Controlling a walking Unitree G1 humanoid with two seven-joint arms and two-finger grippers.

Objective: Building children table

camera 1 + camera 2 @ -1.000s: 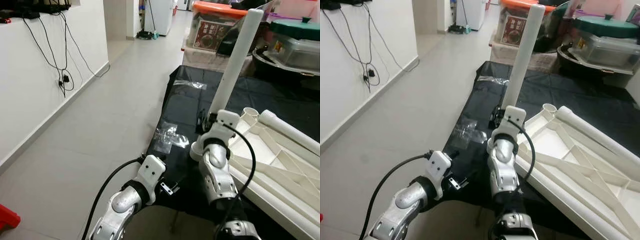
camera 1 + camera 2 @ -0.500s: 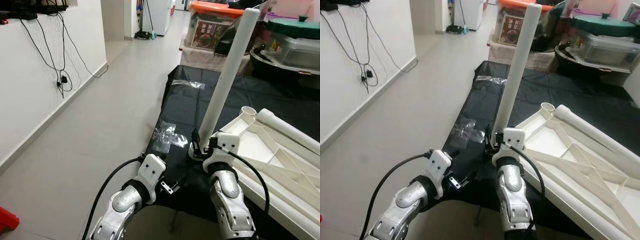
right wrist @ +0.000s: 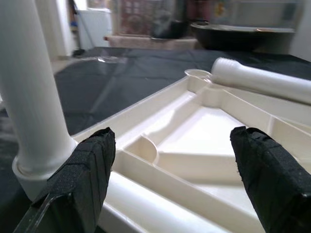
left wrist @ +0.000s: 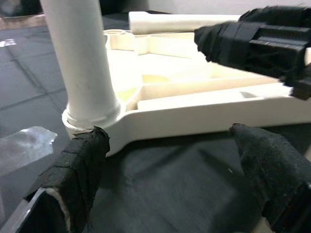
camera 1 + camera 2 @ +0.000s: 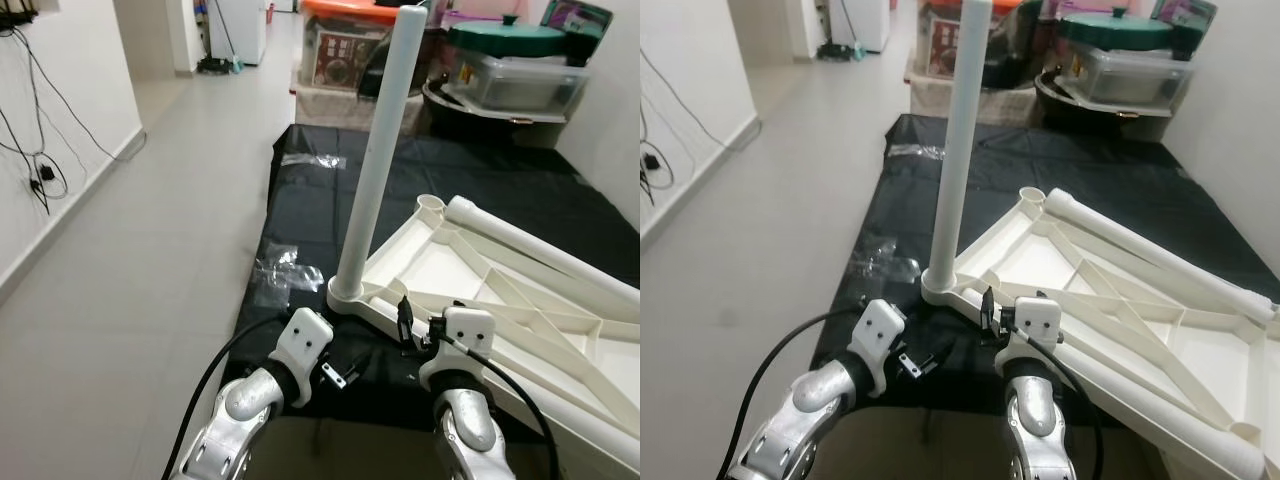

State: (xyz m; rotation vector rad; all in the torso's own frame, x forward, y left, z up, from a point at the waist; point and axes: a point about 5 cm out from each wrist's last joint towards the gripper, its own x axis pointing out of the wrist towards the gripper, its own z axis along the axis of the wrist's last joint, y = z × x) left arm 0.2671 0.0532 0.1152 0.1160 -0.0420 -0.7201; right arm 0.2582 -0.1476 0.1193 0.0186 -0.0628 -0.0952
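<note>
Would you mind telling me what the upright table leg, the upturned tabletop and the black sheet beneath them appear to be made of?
Table leg: smooth white tube, probably plastic, with a soft sheen. Tabletop: cream moulded plastic, judging by its underside ribs. Black sheet: thin and glossy with creases, likely plastic film.

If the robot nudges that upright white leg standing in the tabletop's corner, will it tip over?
The white leg is tall and slim, so a sideways push high up would probably lever it. Its base sits in the corner socket of the upturned tabletop, which likely steadies it. Whether it is fully seated cannot be told.
</note>
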